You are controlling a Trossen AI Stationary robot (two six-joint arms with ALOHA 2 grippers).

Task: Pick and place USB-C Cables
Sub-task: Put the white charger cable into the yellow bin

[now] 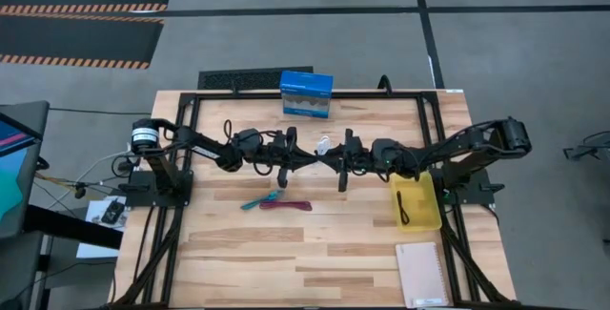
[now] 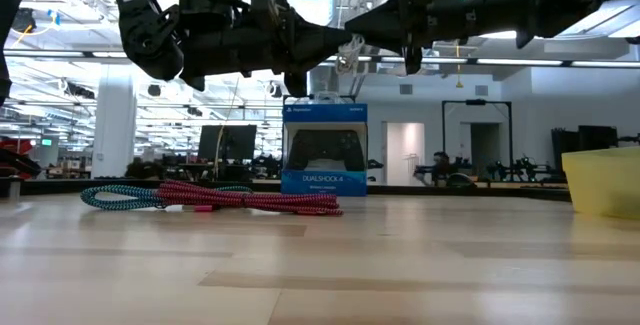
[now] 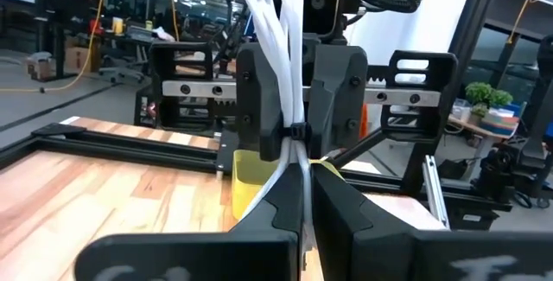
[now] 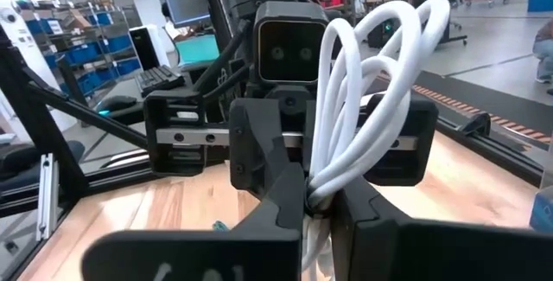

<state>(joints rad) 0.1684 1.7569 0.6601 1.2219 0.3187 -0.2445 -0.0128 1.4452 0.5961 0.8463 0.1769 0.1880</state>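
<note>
Both arms meet above the middle of the desk (image 1: pixel 238 253), and the white cable (image 1: pixel 326 144) hangs in the air between them, well clear of the wood. The left claw (image 3: pixel 298 190) is pressed together on the bundle at its tie, the loops rising above its fingers. The right claw (image 4: pixel 318 207) faces it head-on and has its fingers pinched on the same white cable, just beside the left claw's grip; this reads as a handover between arms. The bundle's long axis stands roughly upright, crosswise to the line joining the two claws. The coming move appears to turn on the yellow bin (image 1: pixel 416 202), which lies on the right arm's side, close by its base, so the right arm is the nearer carrier; the left claw would have to let go first. A black cable (image 1: pixel 404 205) already lies inside that bin. The teal cable (image 1: pixel 255 202) and the maroon cable (image 1: pixel 294 204) rest side by side on the desk, nearer the left arm. The blue box (image 1: pixel 306 94) stands at the far edge and a notebook (image 1: pixel 421 274) at the near right corner; neither blocks the path to the bin.
</note>
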